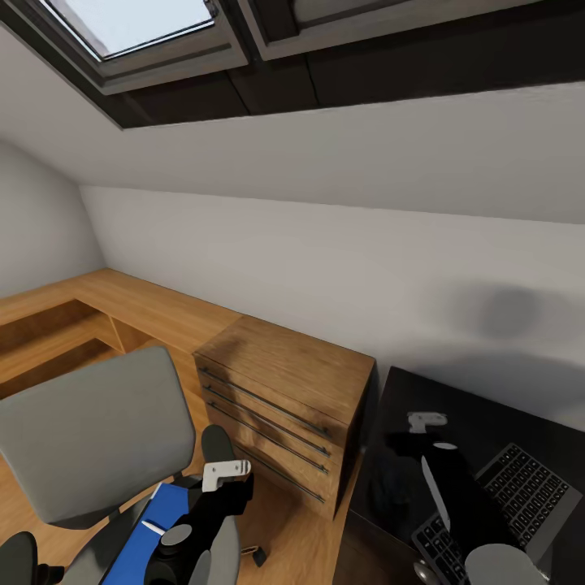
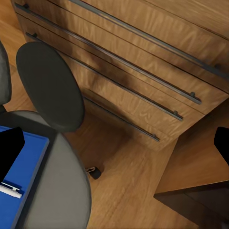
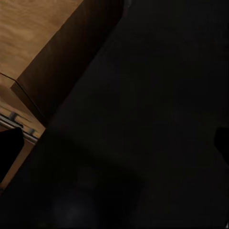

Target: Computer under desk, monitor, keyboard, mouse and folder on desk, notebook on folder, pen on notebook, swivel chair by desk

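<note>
The grey swivel chair (image 1: pixel 89 439) stands at lower left with the blue folder (image 1: pixel 162 508) on its seat. A white pen (image 2: pixel 9 191) lies on the folder (image 2: pixel 24 186). My left gripper (image 1: pixel 236 487) hangs open above the seat's edge, beside the black armrest (image 2: pixel 50 86), with nothing between its fingers (image 2: pixel 9 150). Over the black desk (image 1: pixel 487 422) at right, my right gripper (image 1: pixel 406 445) is open and empty above bare desktop (image 3: pixel 143 119). The keyboard (image 1: pixel 524 487) lies on the desk, partly hidden behind my right forearm. Monitor, mouse, computer and notebook are out of view.
A light-wood dresser (image 1: pixel 284 390) with long bar handles stands between the chair and the desk. A low wood bench (image 1: pixel 138 305) runs along the wall at left. A sloped ceiling with a skylight (image 1: pixel 138 24) is overhead. A chair castor (image 2: pixel 94 171) rests on the wood floor.
</note>
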